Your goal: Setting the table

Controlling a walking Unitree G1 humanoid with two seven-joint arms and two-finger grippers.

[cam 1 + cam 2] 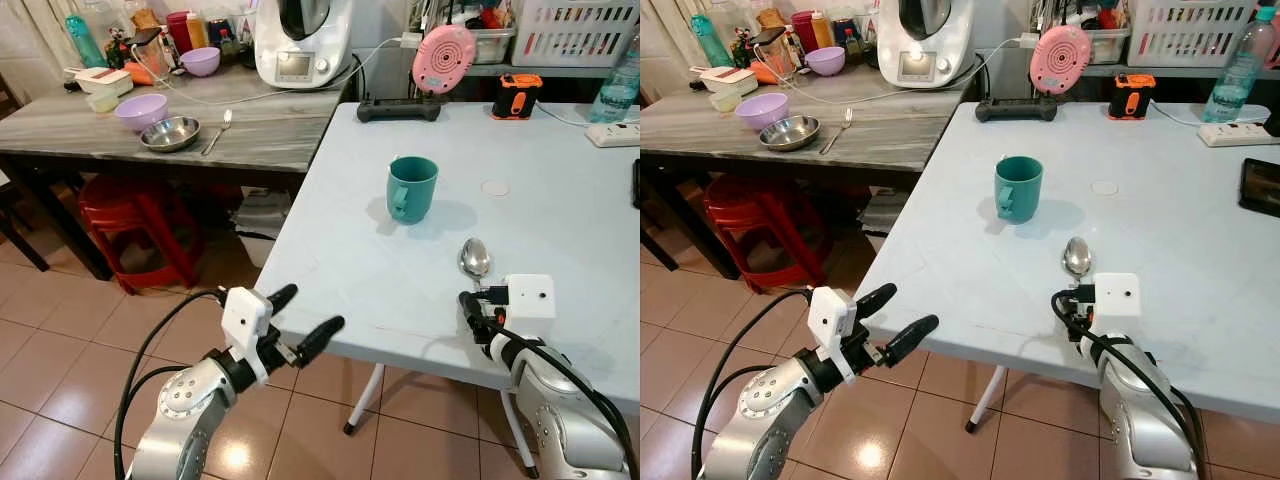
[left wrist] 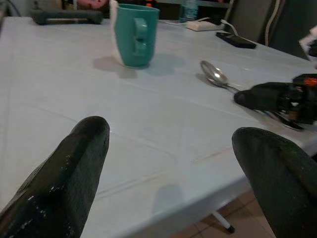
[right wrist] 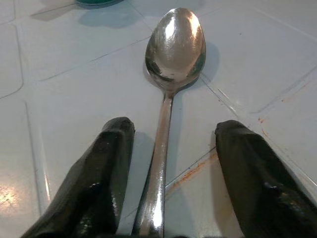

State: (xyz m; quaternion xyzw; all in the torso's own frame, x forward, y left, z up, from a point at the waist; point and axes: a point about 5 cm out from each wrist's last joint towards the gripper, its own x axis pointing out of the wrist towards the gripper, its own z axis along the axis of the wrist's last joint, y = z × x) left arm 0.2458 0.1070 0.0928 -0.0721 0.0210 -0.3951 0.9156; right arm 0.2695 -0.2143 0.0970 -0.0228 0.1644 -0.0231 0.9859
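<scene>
Spoon (image 3: 168, 99) on pale table (image 1: 560, 250) btwn wide right gripper (image 3: 171, 168) fingers; left gripper (image 1: 310, 315) wide.

Bright, even indoor light fills both head views, which are sharp. The teal ceramic mug (image 1: 411, 188) throws a soft shadow to its right on the pale blue desk (image 1: 560, 240). Glare glints off the polished steel spoon (image 3: 171, 69). Near the wrist cameras, black fingers (image 2: 59, 183) blur.
</scene>
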